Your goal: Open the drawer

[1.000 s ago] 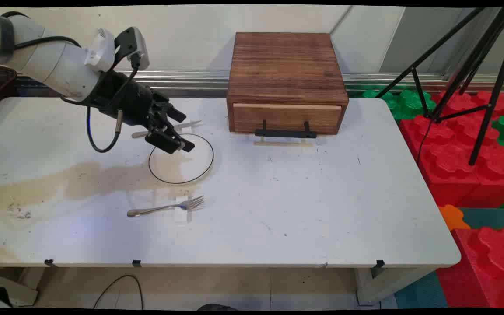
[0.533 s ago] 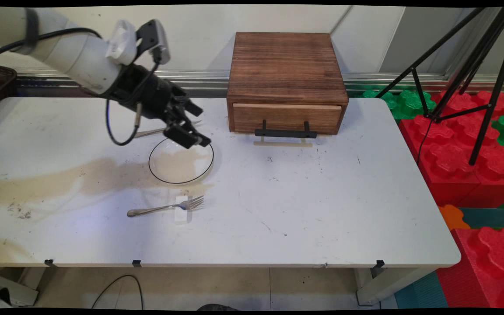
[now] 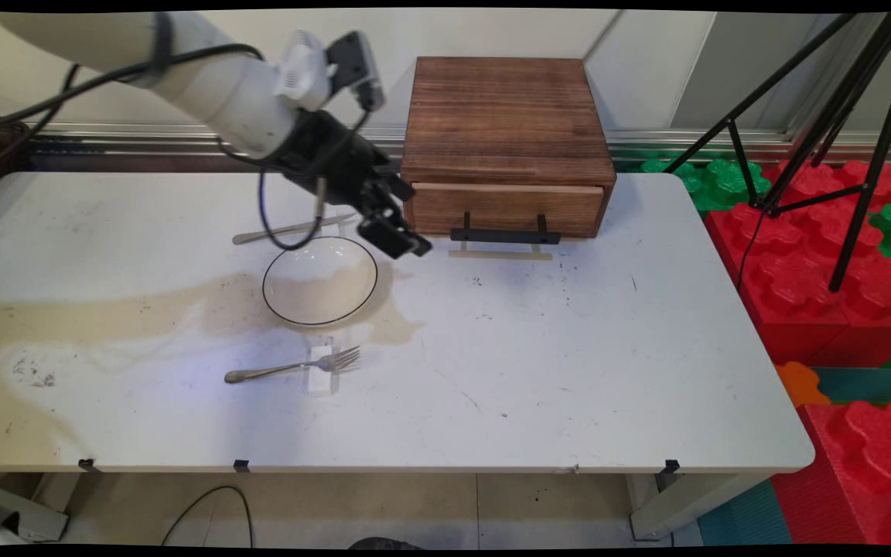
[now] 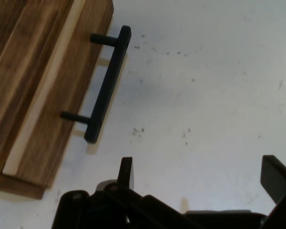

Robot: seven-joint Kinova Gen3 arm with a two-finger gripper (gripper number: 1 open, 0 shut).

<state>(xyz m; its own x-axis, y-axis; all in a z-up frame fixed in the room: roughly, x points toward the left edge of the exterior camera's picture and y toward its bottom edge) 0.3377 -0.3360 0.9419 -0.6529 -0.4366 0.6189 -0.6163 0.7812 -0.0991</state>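
White worktop (image 3: 492,371) scene: empty hand (image 3: 399,236), fingers spread, hovers between the plate (image 3: 320,280) and, at 3 o'clock, the drawer handle (image 4: 107,86).

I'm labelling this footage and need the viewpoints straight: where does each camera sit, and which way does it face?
Main view: fixed above the table's near side, looking down across it to the wall; shows the white arm with its black hand open, empty, between the plate and the wooden drawer box.
Hand view: mounted on the hand, looking along the fingers at bare tabletop.
Both show the box's black drawer handle.
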